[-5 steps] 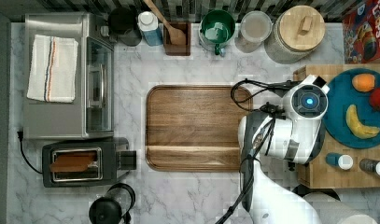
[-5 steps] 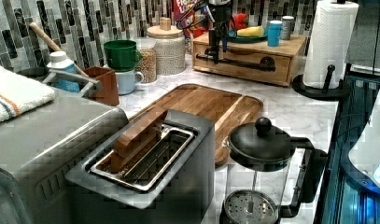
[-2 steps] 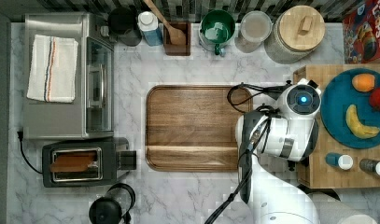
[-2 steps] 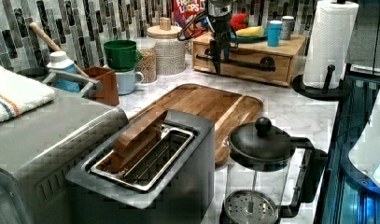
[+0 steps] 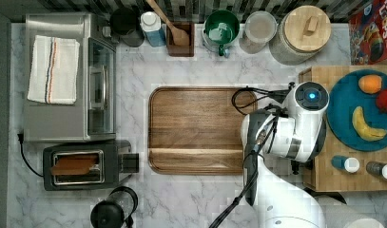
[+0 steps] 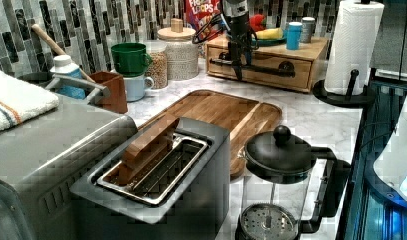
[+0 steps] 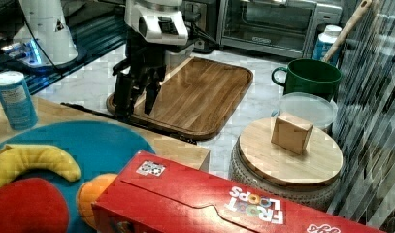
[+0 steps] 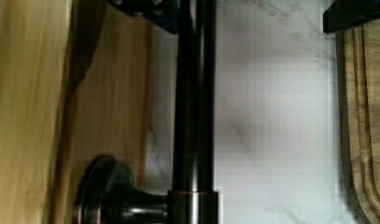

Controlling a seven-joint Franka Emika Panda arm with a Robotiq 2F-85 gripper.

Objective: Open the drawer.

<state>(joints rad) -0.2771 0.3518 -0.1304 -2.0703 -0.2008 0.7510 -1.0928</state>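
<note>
Drawer point(image 6: 263, 67) shut; fingers point(image 7: 121, 101) apart, straddling bar handle point(image 8: 193, 112), seemingly not gripping. Risk: closing off-centre, slipping during pull.

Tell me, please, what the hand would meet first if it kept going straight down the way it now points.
Most likely the marble countertop. The hand points down with its fingers either side of the drawer's black bar handle, so the bar would pass between them. Depth is unclear; a finger could graze the bar first.
</note>
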